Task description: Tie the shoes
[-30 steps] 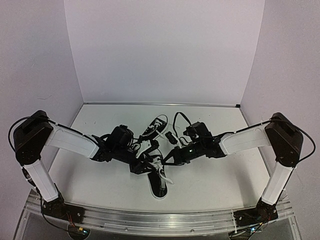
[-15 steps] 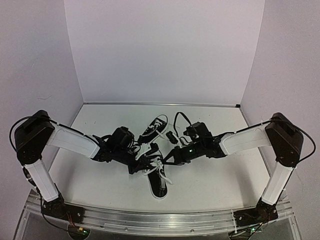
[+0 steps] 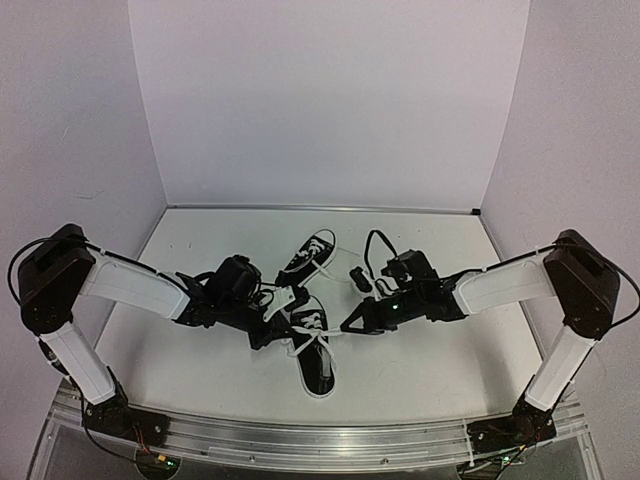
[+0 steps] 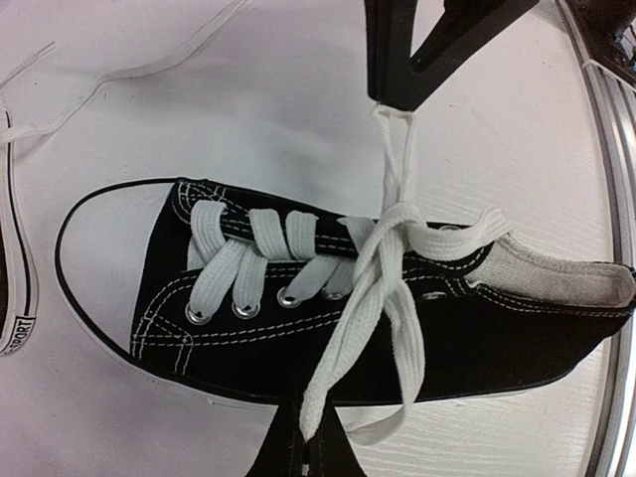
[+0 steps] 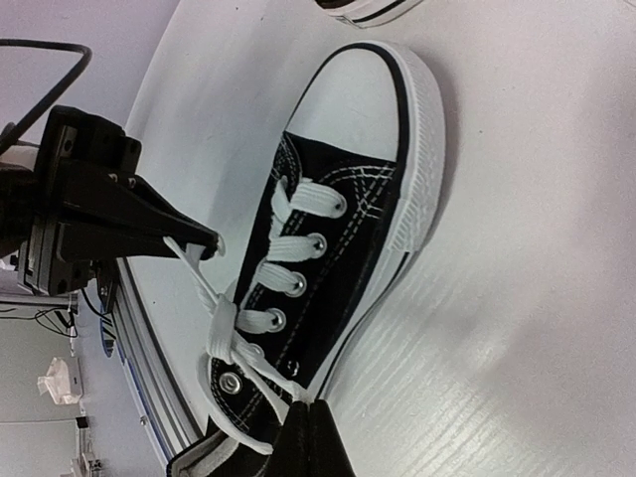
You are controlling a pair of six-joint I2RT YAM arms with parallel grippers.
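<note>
The left end effector (image 5: 207, 241) is closed narrow on one white lace loop (image 4: 343, 338), pinching it at the fingertips just left of the near shoe (image 3: 318, 362). That shoe stands on its sole at the middle of the table (image 3: 430, 350), between the two end effectors, with its white toe cap pointing away from the arm bases. The two loops cross over the tongue by the top eyelets and run out to either side, and both look pulled out from the shoe. The far shoe (image 3: 310, 255) sits just behind it, and its lace lies loose on the table. The right end effector (image 4: 396, 97) is also closed narrow and grips the other loop (image 4: 393, 159) just right of the near shoe.
</note>
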